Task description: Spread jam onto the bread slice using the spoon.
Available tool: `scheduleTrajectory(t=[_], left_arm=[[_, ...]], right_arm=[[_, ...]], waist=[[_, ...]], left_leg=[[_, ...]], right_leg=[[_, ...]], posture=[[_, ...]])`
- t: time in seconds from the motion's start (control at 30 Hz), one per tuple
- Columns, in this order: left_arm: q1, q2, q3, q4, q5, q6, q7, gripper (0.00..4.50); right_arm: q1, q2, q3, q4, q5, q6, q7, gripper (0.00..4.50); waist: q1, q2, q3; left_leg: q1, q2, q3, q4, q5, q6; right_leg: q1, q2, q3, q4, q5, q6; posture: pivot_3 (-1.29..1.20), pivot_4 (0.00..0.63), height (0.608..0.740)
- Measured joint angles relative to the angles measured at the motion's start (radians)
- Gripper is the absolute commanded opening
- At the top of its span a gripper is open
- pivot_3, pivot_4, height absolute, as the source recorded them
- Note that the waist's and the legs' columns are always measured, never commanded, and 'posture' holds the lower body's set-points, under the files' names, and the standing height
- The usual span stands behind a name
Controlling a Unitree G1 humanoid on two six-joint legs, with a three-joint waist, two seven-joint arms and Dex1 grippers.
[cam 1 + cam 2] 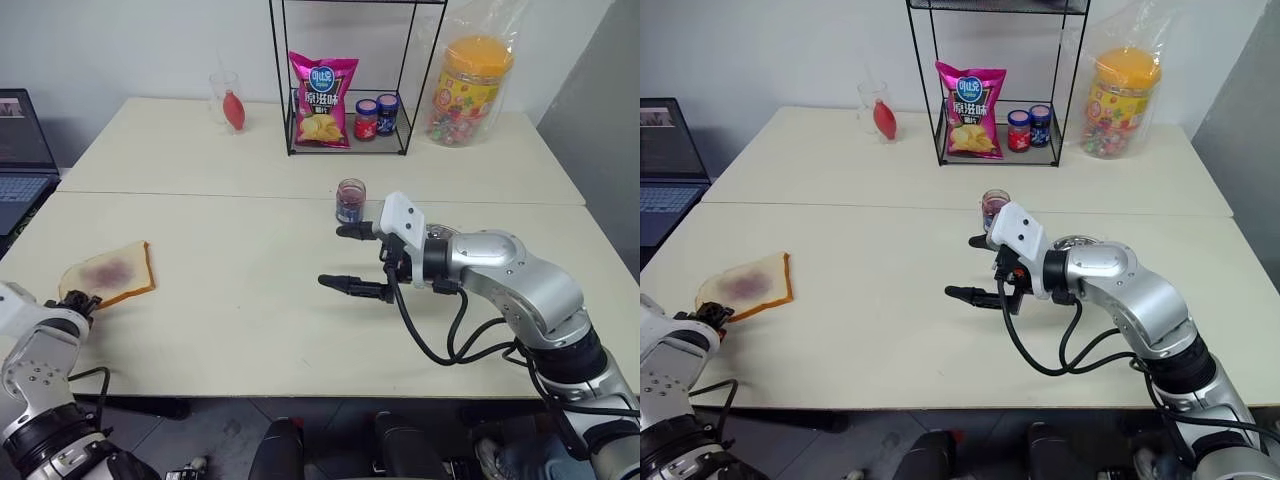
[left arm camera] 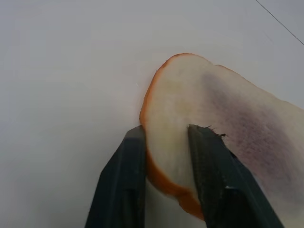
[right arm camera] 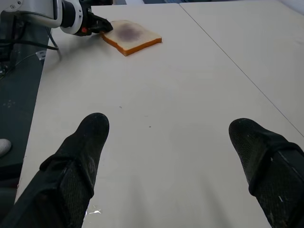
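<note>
The left gripper (image 2: 164, 142) pinches the near corner of the square white bread slice with tan crust and purplish stain (image 1: 108, 276), one black finger on each face, at the cream table's (image 1: 250, 300) left edge. The right gripper (image 1: 345, 258) hangs wide open and empty above mid-table, near the small clear glass jar of dark jam (image 1: 351, 200).

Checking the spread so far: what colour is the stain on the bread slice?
Purplish on the bread slice, clearest in the left wrist view.
</note>
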Motion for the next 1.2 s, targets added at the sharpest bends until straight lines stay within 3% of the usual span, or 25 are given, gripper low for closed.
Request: scheduleTrajectory(t=[0.07,0.33,0.6,0.83,1.0,1.2], left_arm=[[-0.001,0.0,-0.005,0.0,0.0,-0.008,0.002,0.05],[0.0,-0.017,-0.024,-0.03,-0.028,-0.021,-0.057,0.02],[-0.015,0.038,-0.168,-0.21,-0.311,0.172,-0.392,0.02],[-0.019,0.181,-0.416,-0.275,-0.377,0.327,-0.675,0.02],[-0.032,0.341,-0.778,-0.303,-0.225,0.273,-0.994,0.02],[-0.214,0.302,-1.104,-0.084,0.133,-0.116,-1.232,0.02]], right_arm=[[0.001,-0.002,0.0,0.0,-0.001,-0.001,0.0,4.5],[0.017,-0.028,-0.003,0.0,-0.005,-0.016,0.003,4.5],[0.116,-0.159,-0.093,-0.066,0.01,-0.029,0.063,4.5],[0.273,-0.283,-0.206,-0.179,0.074,-0.031,0.129,4.5],[0.373,-0.329,-0.287,-0.242,0.117,-0.019,0.137,4.5],[0.469,-0.337,-0.339,-0.323,0.146,0.016,0.084,4.5]], waist=[[0.0,0.0,0.0],[0.001,0.0,0.0],[-0.003,-0.001,0.0],[-0.007,0.001,0.001],[-0.006,0.002,0.003],[0.003,0.003,0.003]], left_leg=[[0.0,0.0,0.0,0.0,0.0,0.0],[-0.001,0.0,0.0,0.0,0.0,-0.001],[-0.001,0.0,0.001,-0.001,0.001,-0.003],[0.0,0.0,0.002,-0.003,0.001,-0.003],[0.0,0.0,0.004,-0.003,0.001,-0.003],[-0.002,0.0,0.003,-0.002,0.001,-0.003]], right_leg=[[0.0,0.0,0.0,0.0,0.0,0.0],[0.0,0.0,0.0,-0.001,0.0,0.0],[0.0,0.0,0.0,-0.001,0.0,0.0],[-0.001,0.0,0.001,-0.001,-0.001,-0.001],[-0.002,0.0,0.002,-0.002,-0.004,-0.007],[-0.002,0.0,0.002,-0.003,-0.004,-0.007]], posture=[[0.0,0.15,0.74],[0.0,0.15,0.74],[0.0,0.15,0.74],[0.0,0.15,0.74],[0.0,0.15,0.74],[0.0,0.15,0.74]])
